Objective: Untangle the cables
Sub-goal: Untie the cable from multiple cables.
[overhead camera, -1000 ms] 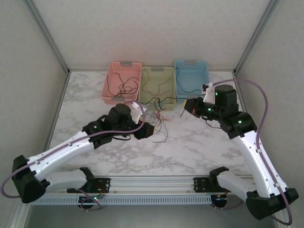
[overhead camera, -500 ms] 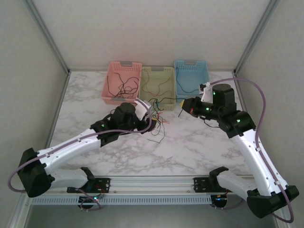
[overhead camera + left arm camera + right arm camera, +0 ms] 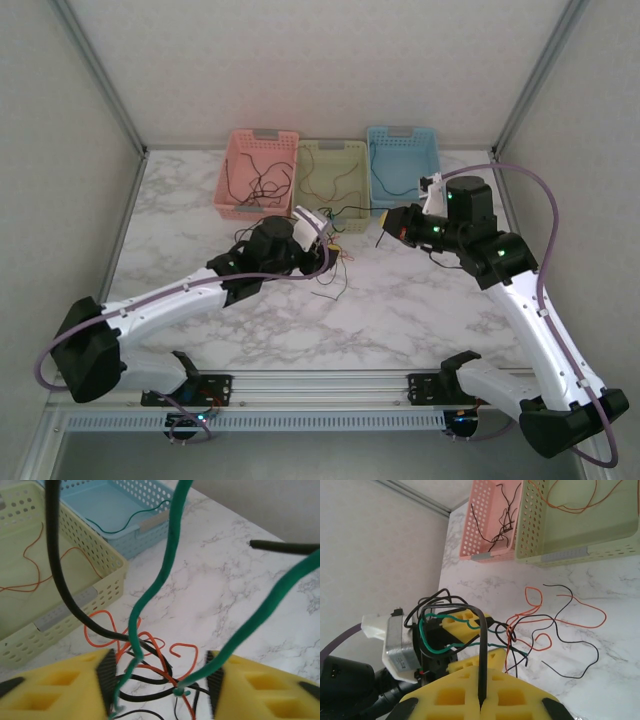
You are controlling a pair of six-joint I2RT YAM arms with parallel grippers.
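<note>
The cables are a tangle [image 3: 336,258] of black, red-orange and green wires on the marble in front of the middle basket. My left gripper [image 3: 326,238] hovers over it, open. Between its yellow fingers [image 3: 60,685] a green cable [image 3: 150,587] and a black cable [image 3: 65,595] rise out of the knot of red-orange wire [image 3: 150,647]. My right gripper [image 3: 396,226] is shut on a black cable [image 3: 483,645] that loops over to the left gripper [image 3: 470,642]. Loose red-orange and black wires [image 3: 555,615] trail over the table.
Three baskets stand in a row at the back: pink [image 3: 256,180] with black wires, yellow-green [image 3: 331,175] with red-orange wires, blue [image 3: 403,160] with a green wire. Frame posts rise at both back corners. The arm bases sit on the rail [image 3: 320,385] at the near edge.
My left arm has reached farther back and right, carrying its gripper toward the baskets, over the tangle. The right gripper has stayed in place and still holds the black cable.
</note>
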